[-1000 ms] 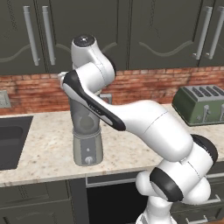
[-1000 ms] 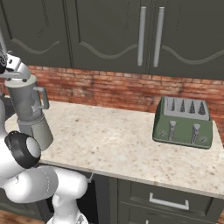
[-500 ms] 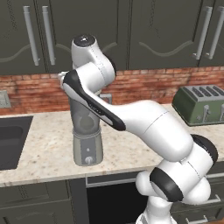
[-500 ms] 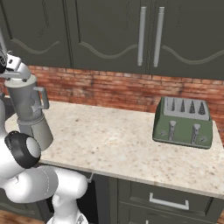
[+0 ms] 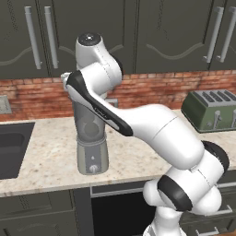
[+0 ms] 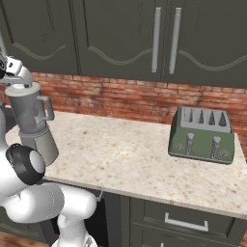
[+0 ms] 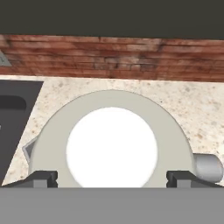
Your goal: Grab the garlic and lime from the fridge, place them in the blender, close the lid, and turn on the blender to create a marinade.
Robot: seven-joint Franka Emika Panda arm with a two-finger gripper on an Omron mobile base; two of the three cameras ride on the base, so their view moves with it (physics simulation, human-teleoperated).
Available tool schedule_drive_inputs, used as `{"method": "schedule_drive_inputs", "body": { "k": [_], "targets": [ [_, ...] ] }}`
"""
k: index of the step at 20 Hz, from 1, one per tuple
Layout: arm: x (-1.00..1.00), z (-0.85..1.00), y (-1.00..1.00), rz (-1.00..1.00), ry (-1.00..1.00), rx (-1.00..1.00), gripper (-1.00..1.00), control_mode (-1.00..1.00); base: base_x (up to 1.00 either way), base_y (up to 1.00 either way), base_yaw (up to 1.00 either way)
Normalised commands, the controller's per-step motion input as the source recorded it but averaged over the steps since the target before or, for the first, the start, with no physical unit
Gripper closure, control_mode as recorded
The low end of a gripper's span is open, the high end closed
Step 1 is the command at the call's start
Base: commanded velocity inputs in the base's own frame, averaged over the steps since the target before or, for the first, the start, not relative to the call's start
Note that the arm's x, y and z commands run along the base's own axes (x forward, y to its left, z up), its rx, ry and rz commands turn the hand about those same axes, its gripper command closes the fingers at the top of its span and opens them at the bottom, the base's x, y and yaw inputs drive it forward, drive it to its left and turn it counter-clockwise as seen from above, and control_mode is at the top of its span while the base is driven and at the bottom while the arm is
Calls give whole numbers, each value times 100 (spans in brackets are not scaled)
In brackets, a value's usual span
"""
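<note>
Claw (image 7: 112,177) spread wide above round pale lid (image 7: 111,146), smoky blender (image 5: 91,138), speckled stone counter (image 6: 130,154), brick backsplash (image 6: 120,101)

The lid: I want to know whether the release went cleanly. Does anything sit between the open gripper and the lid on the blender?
Nothing visible does. In the hand view the gripper is open directly over the lid, which sits on the blender.

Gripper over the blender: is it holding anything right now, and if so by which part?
Nothing. The gripper is open above the blender, its jaws standing apart either side of the lid, which sits on the jug.
</note>
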Motion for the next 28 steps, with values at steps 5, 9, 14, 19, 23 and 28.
{"method": "schedule_drive_inputs", "body": {
  "k": [5,9,14,19,23,28],
  "targets": [
    [-37,3,0,0,-6,0,-100,-100,0,0,0],
    [-82,0,0,-2,-13,0,-100,-100,0,0,0],
    [-96,0,0,-10,-16,0,-100,-100,0,0,0],
    [-84,-26,0,-8,-18,0,-100,-100,0,0,0],
    [-60,-60,0,-7,-20,0,-100,-100,0,0,0],
    [-21,-86,0,-16,-19,-1,-100,-100,0,0,0]
  ]
}}
